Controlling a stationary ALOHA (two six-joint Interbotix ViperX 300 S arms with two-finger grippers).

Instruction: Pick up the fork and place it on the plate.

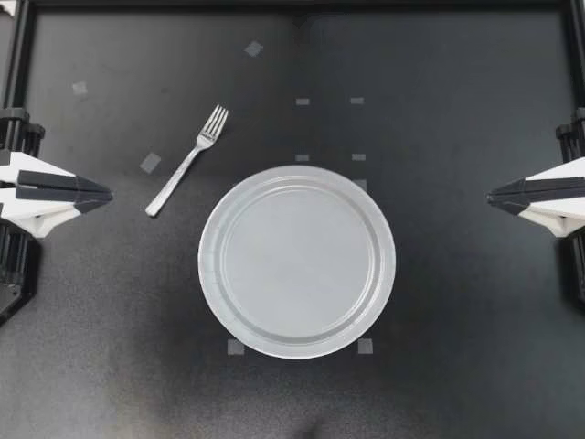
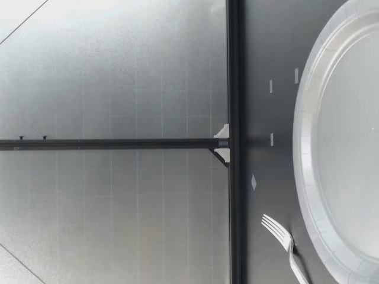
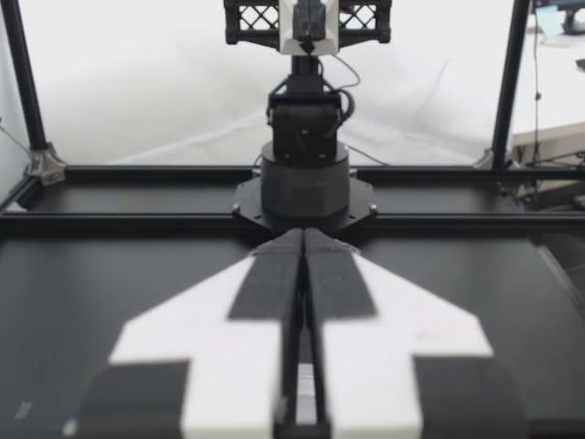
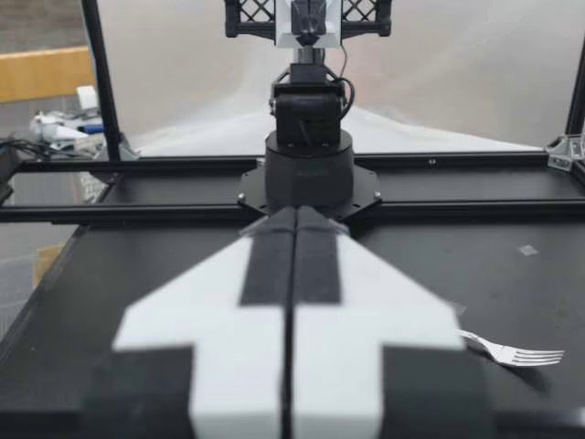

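A silver fork [image 1: 186,161] lies flat on the black table, tines toward the far edge, just beyond the upper-left side of a round grey plate [image 1: 297,335]. The plate sits empty at the table's middle. My left gripper [image 1: 108,195] rests at the left edge, shut and holding nothing, well short of the fork's handle. Opposite it my right gripper [image 1: 490,197] rests at the right edge, also shut and empty. In the low view the fork [image 2: 283,239] lies beside the plate [image 2: 308,148]. Beside my right gripper [image 4: 294,216] the fork's tines [image 4: 516,354] show; my left gripper [image 3: 303,237] points at the other arm's base.
Small pieces of pale tape [image 1: 150,162] mark the table around the fork and plate. A black frame rail [image 1: 292,5] runs along the far edge, with posts at the corners. Open tabletop surrounds the plate on all sides.
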